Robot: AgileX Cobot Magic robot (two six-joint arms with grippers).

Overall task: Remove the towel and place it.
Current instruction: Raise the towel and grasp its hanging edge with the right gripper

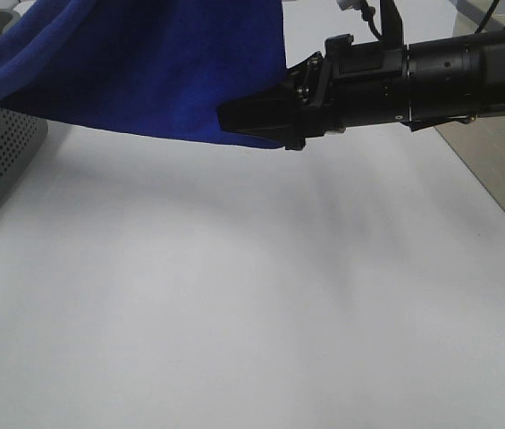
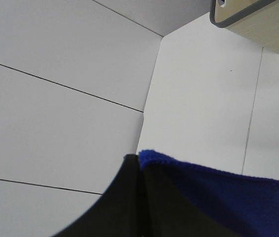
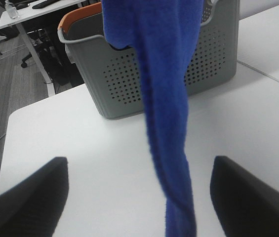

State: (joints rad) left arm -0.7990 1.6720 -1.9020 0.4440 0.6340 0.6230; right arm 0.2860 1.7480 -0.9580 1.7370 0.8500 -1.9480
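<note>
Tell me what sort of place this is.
Probably an office or lab: a white worktable, a grey perforated basket on it, and another desk on wood-look flooring behind.

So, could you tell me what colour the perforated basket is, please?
The perforated plastic basket is grey, seen best from the right wrist view.

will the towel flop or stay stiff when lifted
Probably floppy: the towel hangs in a limp, twisted strip in front of the basket. Its plush pile likely gives good grip, so slipping from closed fingers seems unlikely.
</note>
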